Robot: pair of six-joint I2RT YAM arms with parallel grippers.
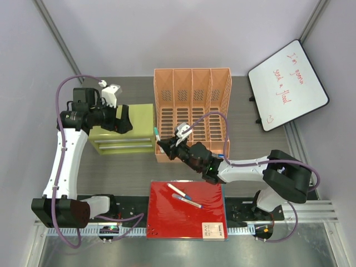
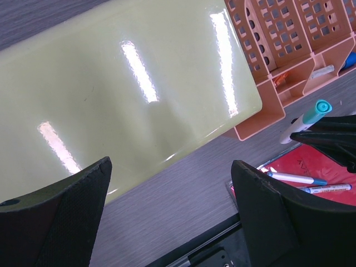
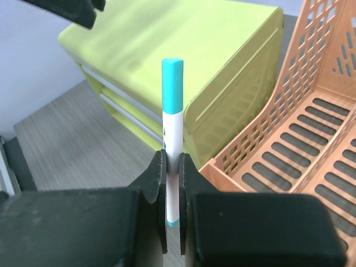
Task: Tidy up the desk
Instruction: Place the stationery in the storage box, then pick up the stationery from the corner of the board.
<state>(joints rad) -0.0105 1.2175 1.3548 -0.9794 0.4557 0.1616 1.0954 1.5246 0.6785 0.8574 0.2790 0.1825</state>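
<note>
Desk point(image 1: 128, 172) holding green cabinet point(image 2: 111, 100), orange rack point(image 1: 192, 105); right gripper point(image 3: 172, 161) pinching teal-capped marker point(image 3: 172, 111); left gripper point(image 2: 171, 164) hovering spread above green cabinet.

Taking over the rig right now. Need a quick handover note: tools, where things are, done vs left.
Left tool: open, empty, above the lime-green cabinet.
Right tool: shut on a teal-capped marker, by the near-left corner of the orange rack.
Desk: red folder at the near edge, two more markers lying on it; whiteboard far right.
Done: one marker in hand.
Left: stow it, probably in the rack, then the other two markers, likely the folder.
</note>
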